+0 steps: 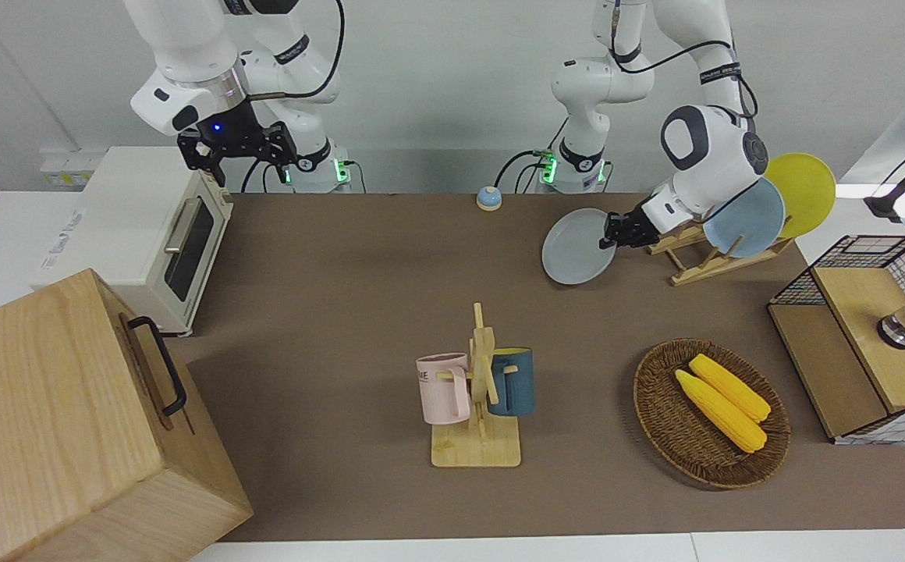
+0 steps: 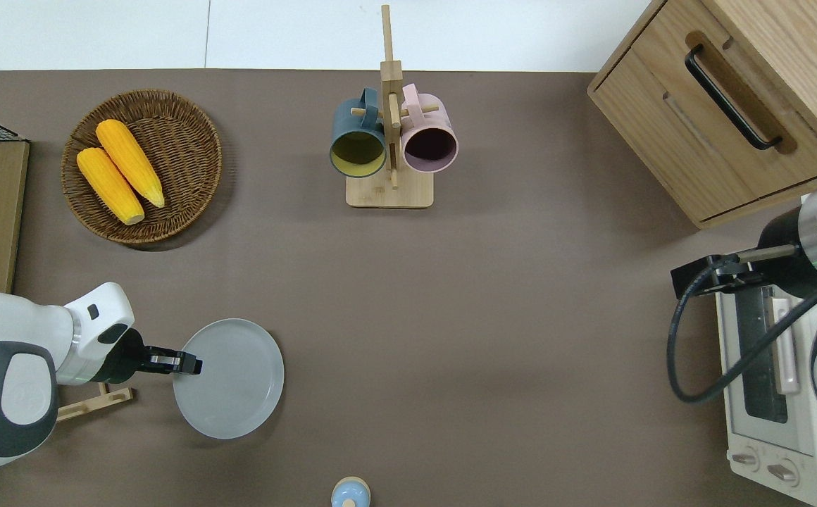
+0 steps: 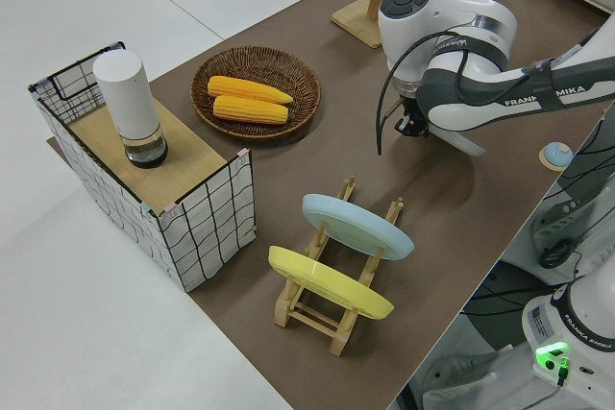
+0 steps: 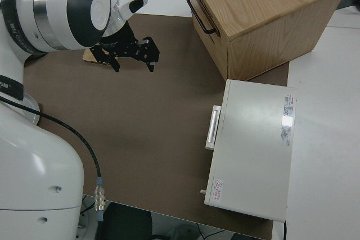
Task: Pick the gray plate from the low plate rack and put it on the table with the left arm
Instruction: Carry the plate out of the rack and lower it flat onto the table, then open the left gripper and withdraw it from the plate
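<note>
We see the plate (image 2: 234, 380) beside the rack (image 2: 91, 405), toward the left arm's end of the tabletop (image 2: 493, 317), its rim in the left tool (image 2: 194, 365). The basket (image 2: 169, 141) lies farther from the robots; two more plates (image 3: 357, 228) sit in the rack.
</note>
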Available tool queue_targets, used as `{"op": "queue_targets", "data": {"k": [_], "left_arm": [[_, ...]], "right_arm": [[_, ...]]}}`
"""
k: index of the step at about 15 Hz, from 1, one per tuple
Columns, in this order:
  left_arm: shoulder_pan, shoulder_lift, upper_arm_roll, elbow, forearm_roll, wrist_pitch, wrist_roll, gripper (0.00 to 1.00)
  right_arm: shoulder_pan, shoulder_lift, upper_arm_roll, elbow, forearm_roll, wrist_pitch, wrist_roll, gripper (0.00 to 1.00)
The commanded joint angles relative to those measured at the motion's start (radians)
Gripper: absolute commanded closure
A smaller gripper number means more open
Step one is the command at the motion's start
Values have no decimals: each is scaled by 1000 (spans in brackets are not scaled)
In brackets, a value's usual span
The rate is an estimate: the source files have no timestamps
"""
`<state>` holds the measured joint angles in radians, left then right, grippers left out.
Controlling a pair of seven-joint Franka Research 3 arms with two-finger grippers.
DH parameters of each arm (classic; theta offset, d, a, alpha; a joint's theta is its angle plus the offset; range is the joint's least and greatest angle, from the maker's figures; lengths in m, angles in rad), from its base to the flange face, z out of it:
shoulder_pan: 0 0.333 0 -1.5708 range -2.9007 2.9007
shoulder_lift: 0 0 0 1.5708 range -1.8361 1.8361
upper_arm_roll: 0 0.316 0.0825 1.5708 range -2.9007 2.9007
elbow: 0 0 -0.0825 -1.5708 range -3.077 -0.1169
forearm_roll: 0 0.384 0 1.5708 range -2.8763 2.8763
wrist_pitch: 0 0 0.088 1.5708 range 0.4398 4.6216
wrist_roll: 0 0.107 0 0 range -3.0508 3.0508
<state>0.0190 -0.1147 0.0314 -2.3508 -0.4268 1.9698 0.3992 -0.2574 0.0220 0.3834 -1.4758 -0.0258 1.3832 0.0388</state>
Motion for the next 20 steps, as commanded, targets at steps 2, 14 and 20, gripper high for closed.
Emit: {"op": "queue_targets", "data": {"k": [2,14,20], "left_arm": [[-1,4,15,-4,-3,23,16,192],[-1,-33,15,188,284,-84,-132,21],[-5,-25,12,485,419,-293,-191,9]], "right_arm": [[-25,-2,22,8,-6,-12,12,17],[-25,-2,22,8,-6,-12,12,17],[-25,-2,20,8,-6,-13,12,17]]}}
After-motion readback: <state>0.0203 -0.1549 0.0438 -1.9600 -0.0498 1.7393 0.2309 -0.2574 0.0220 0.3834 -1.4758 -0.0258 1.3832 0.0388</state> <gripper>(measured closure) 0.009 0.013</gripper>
